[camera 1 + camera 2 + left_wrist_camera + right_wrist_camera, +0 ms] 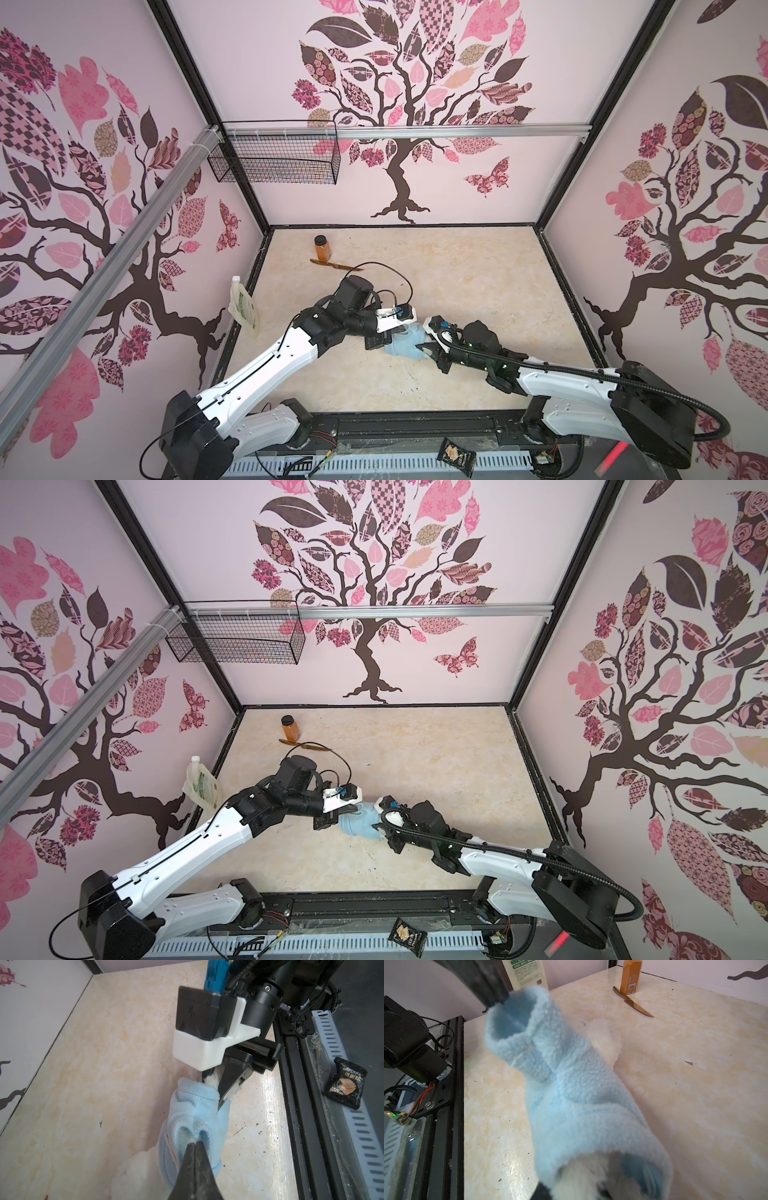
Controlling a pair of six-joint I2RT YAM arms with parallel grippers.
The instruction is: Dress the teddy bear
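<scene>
Left wrist view: my left hand (195,1144) is pinched closed on the blue shirt (193,1109) at its edge. My right hand (216,1088) clamps white fur of the teddy bear (135,1174), which is held above the table (93,1084) between both hands, wrapped in that blue shirt.

place: robot lab booth | cues: tree-decal walls (399,104), aluminium rail (498,131)
</scene>
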